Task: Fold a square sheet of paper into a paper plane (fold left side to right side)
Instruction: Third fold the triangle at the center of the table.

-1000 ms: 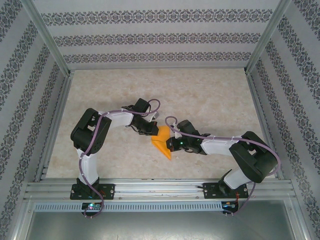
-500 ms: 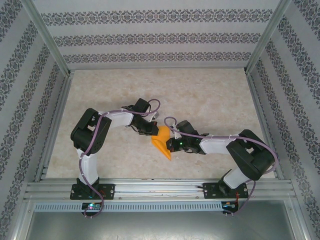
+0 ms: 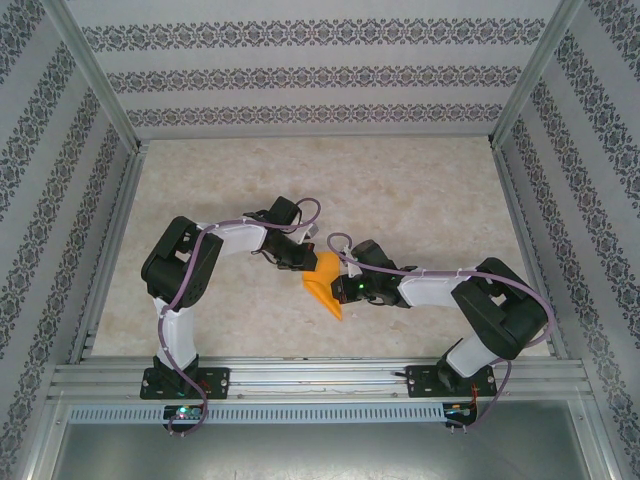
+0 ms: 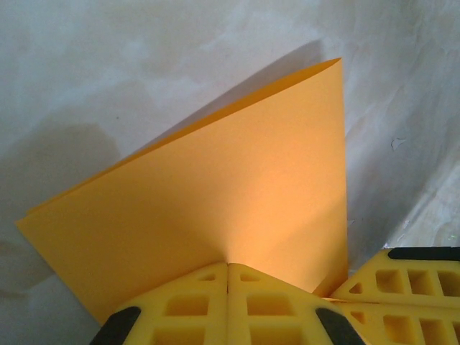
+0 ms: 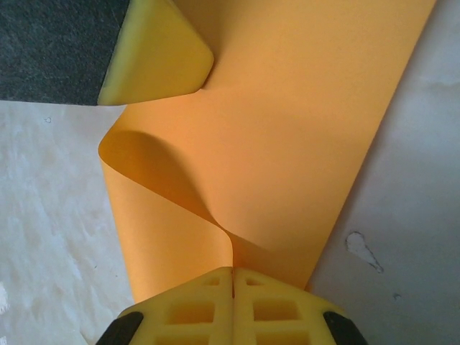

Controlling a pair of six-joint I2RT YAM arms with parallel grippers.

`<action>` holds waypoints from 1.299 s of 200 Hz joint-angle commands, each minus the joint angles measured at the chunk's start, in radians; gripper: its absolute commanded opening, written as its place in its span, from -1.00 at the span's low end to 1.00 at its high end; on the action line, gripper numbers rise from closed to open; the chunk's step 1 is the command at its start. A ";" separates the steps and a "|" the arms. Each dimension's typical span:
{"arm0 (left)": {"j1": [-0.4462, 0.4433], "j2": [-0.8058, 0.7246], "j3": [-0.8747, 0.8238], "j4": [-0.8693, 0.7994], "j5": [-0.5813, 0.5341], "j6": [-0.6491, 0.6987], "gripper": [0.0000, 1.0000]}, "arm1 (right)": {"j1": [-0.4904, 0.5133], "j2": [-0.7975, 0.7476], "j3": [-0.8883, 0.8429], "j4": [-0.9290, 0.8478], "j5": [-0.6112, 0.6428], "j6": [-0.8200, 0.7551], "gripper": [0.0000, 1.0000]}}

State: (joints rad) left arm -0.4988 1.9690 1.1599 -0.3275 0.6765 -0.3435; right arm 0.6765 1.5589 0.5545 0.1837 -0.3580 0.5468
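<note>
Pinched from both sides
The left claw point(image 4: 228, 269) and right claw point(image 5: 233, 272) each clamped tight on the square sheet of paper point(image 4: 215, 194).

Bright, even light; the paper point(image 4: 215, 208) throws soft shadows on the table point(image 4: 108, 57); close wrist views slightly soft.

Overhead view looks down from behind; both close wrist views apparently share the folded paper point(image 4: 215, 201).
</note>
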 commanded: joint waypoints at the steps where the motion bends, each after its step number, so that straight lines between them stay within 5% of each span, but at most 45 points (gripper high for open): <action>1: -0.025 0.045 -0.011 -0.041 -0.043 0.017 -1.00 | 0.006 -0.003 0.018 0.017 -0.024 -0.013 -1.00; 260: -0.025 0.048 -0.010 -0.048 -0.049 0.018 -1.00 | 0.014 0.012 0.021 -0.004 0.005 -0.021 -1.00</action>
State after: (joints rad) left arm -0.4988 1.9694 1.1599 -0.3275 0.6765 -0.3435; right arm 0.6788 1.5501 0.5545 0.1825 -0.3420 0.5434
